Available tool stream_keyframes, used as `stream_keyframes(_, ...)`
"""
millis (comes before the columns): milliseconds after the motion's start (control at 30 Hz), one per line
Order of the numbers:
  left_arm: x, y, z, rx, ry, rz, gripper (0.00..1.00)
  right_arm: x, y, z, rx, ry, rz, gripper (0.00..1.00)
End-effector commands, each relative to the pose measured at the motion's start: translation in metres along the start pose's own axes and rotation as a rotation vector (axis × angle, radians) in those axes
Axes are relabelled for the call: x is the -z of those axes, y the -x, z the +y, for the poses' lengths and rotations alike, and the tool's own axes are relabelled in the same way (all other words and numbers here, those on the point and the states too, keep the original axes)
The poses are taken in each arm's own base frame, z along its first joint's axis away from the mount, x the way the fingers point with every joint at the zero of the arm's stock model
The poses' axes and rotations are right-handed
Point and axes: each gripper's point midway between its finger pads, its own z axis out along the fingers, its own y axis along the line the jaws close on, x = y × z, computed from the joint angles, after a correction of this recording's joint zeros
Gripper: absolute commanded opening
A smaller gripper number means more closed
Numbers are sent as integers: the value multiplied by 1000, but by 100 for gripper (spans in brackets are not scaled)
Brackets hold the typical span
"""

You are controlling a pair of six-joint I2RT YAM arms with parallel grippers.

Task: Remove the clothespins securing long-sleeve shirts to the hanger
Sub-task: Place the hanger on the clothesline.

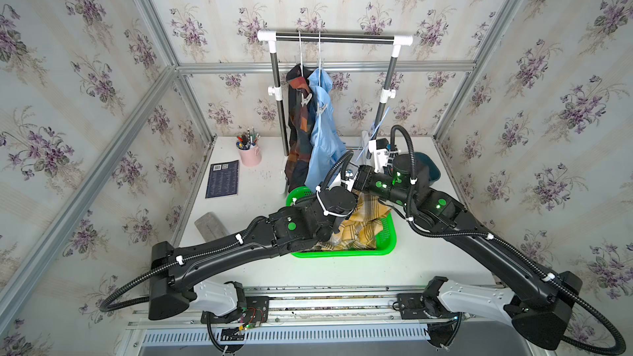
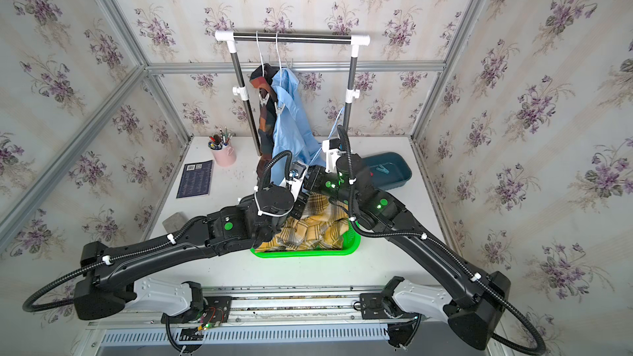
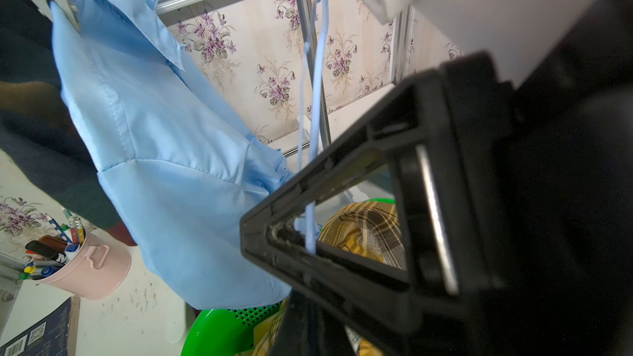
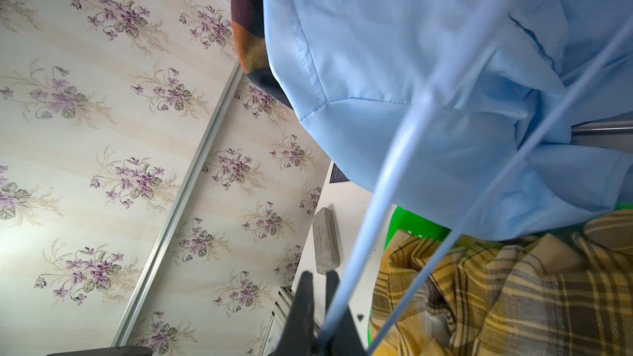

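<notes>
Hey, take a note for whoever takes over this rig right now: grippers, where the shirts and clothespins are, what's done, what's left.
Left gripper: shut on the blue hanger.
Right gripper: shut on the same hanger.
Yellow shirt: off the hanger, lying in the green basket.
One teal clothespin lies in the blue tray.
Dark shirt and blue shirt hang on the rack, a pale clothespin visible on each.
Done: yellow shirt freed. Left: unclip those two.

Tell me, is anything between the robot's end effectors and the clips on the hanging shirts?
No object blocks that gap in both top views. But the left end effector and right end effector are both shut on an empty blue hanger, low beside the blue shirt, with the clips higher up.
</notes>
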Motion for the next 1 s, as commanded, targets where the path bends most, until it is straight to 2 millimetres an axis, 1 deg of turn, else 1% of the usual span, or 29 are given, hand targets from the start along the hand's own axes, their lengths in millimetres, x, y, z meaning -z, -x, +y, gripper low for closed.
stream_keyframes(0, 4, 7, -1, 21, -16, -29, 9, 4, 12, 4, 36, -5, -53, 0)
stream_keyframes(33, 4, 8, 0, 19, -13, -30, 16, 5, 12, 4, 42, -6, -52, 0)
stream_keyframes(167, 9, 10, 5, 23, -13, -41, 52, 11, 15, 9, 75, 1, -58, 0)
stream_keyframes(200, 11, 11, 7, 20, -11, -44, 60, 13, 16, 11, 87, -1, -53, 0)
stream_keyframes(300, 21, 14, 15, 29, -18, -61, 80, 17, 18, 18, 129, -2, -42, 0)
stream_keyframes(400, 34, 18, 25, 39, -30, -75, 92, 22, 23, 25, 178, -16, -32, 0)
stream_keyframes(533, 58, 19, 46, 63, -34, -89, 96, 31, 45, 32, 210, -59, -84, 0)
stream_keyframes(667, 81, 12, 72, 86, -11, -101, 97, 35, 68, 29, 258, -140, -119, 0)
stream_keyframes(733, 90, 7, 83, 91, 5, -104, 97, 32, 78, 26, 278, -170, -109, 0)
stream_keyframes(800, 97, 2, 92, 93, 16, -108, 97, 25, 87, 27, 319, -186, -106, 0)
stream_keyframes(967, 101, -15, 100, 79, 36, -85, 97, -3, 105, 35, 383, -202, -74, 0)
